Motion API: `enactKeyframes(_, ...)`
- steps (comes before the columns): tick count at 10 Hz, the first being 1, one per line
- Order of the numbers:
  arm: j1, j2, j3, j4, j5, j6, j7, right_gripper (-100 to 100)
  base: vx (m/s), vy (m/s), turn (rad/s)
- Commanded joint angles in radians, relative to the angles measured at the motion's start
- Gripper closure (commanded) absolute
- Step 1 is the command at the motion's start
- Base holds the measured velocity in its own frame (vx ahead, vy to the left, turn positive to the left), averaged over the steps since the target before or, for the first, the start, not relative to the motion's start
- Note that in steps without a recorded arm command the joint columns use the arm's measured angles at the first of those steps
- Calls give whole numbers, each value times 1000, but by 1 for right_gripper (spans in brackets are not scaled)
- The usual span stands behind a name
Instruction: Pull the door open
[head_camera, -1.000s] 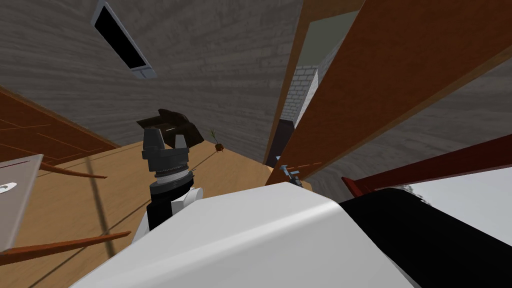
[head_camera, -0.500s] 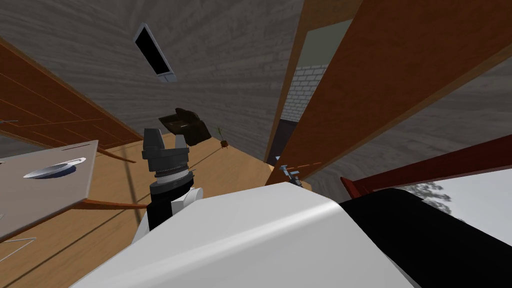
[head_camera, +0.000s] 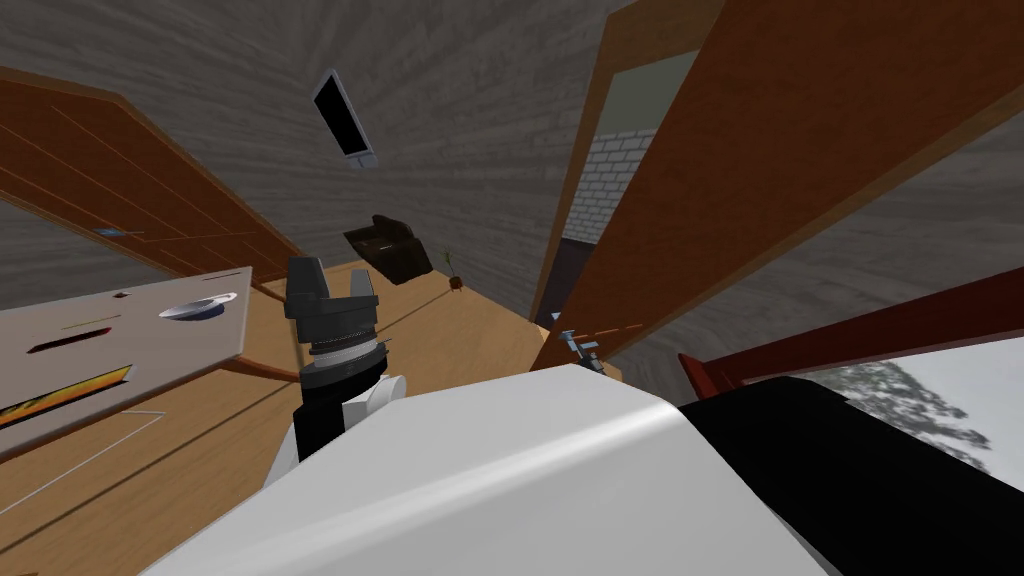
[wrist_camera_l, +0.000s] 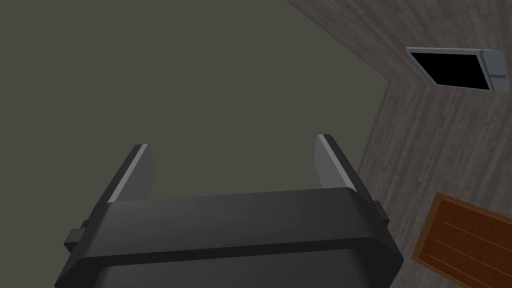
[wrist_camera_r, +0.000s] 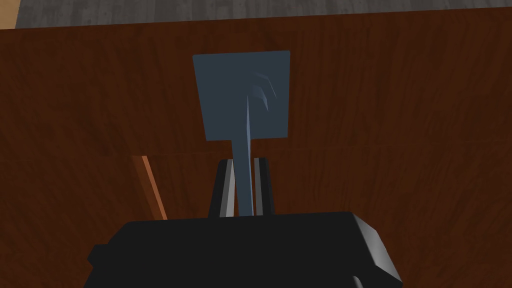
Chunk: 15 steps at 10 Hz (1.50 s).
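The right gripper (wrist_camera_r: 243, 164) is clenched on the thin blue-grey lever handle (wrist_camera_r: 246, 135), its two fingers pressing the lever's sides just short of the square blue-grey backplate (wrist_camera_r: 225, 95). The handle sits on the dark reddish-brown wooden door (head_camera: 800, 150), which stands ajar from its lighter brown frame (head_camera: 585, 130) on my right. The left gripper (wrist_camera_l: 232, 145) is raised on my left, released, with its fingers wide apart. Farther left stands a flat grey table (head_camera: 150, 335) bearing a white plate (head_camera: 195, 307).
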<state>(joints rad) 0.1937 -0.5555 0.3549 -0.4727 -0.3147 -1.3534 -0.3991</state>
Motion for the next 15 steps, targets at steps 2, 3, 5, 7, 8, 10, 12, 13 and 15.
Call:
enactKeyframes(2, -1, 0, 5, 8, -2, -8, -2, 100, -197, -77, 155)
enactKeyframes(3, -2, -1, 7, 12, -3, -11, -3, 100, -172, -54, 152)
enactKeyframes(5, -5, -2, 10, 19, -6, -17, -4, 100, -198, -73, 177)
enactKeyframes(7, -7, -3, 12, 26, -9, -23, -6, 100, -213, -65, 145)
enactKeyframes(8, -8, -4, 13, 29, -10, -25, -7, 100, -204, -56, 136)
enactKeyframes(10, -8, -2, 16, 25, -8, -22, -6, 100, -137, -37, 74)
enactKeyframes(12, 20, -6, 48, 27, 9, -75, 3, 100, -132, -41, 19)
enactKeyframes(13, 20, -6, 48, 26, 9, -75, 3, 100, -126, -60, -1)
enactKeyframes(15, 33, -9, 62, 28, 17, -101, 7, 100, -90, -31, 4)
